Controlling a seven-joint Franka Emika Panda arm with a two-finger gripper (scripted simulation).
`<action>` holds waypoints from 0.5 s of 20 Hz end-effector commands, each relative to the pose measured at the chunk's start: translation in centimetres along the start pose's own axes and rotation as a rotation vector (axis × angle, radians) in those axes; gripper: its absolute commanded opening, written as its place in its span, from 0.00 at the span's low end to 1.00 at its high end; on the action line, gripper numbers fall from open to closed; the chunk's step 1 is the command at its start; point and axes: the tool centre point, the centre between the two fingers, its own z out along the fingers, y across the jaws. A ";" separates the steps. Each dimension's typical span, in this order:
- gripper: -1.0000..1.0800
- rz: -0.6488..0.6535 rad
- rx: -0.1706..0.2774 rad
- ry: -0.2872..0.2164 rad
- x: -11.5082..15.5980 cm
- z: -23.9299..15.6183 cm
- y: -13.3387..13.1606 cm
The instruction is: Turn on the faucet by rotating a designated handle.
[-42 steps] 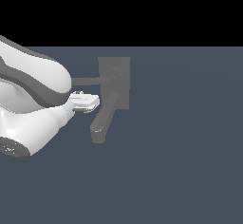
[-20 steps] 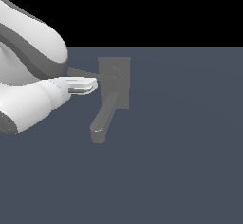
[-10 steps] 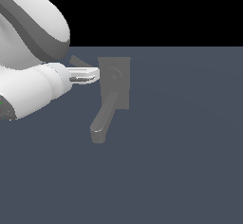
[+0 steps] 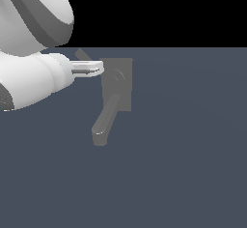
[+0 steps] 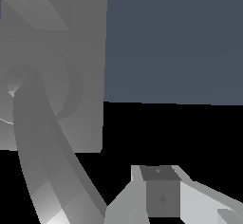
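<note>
The faucet's flat grey back plate [image 4: 121, 84] stands in the middle of the exterior view, with its thick curved spout [image 4: 102, 128] hanging down toward the exterior view's left. The thin handle [image 4: 82, 54] slants up and to the left from the round hub. My gripper [image 4: 98, 68] sits just under the handle, its fingertips close to the plate's left edge, with the fingers together and nothing held. In the wrist view the plate [image 5: 80, 52], spout [image 5: 42, 161] and handle [image 5: 35, 2] fill one side, with a fingertip [image 5: 161, 194] in the foreground.
A plain dark blue-grey floor [image 4: 183, 164] lies around the faucet. My bulky white arm [image 4: 29, 77] fills the exterior view's left and hides the handle's lower stretch.
My gripper has risen and moved right toward the plate. The handle has swung from roughly level to slanting up-left. The spout has not moved.
</note>
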 end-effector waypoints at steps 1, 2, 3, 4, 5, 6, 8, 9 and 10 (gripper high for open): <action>0.00 0.002 0.001 -0.004 -0.7 0.1 -0.5; 0.00 0.002 0.000 -0.004 -0.9 0.1 -0.8; 0.00 0.003 0.000 -0.005 -1.2 0.1 -1.0; 0.00 0.003 0.000 -0.006 -1.5 0.1 -1.3; 0.00 0.003 0.000 -0.006 -1.8 0.1 -1.5; 0.00 0.004 -0.001 -0.007 -2.1 0.1 -1.7; 0.00 0.004 -0.001 -0.009 -2.6 0.1 -2.2; 0.00 0.004 -0.001 -0.009 -2.9 0.1 -2.5; 0.00 0.005 -0.001 -0.010 -3.2 0.1 -2.7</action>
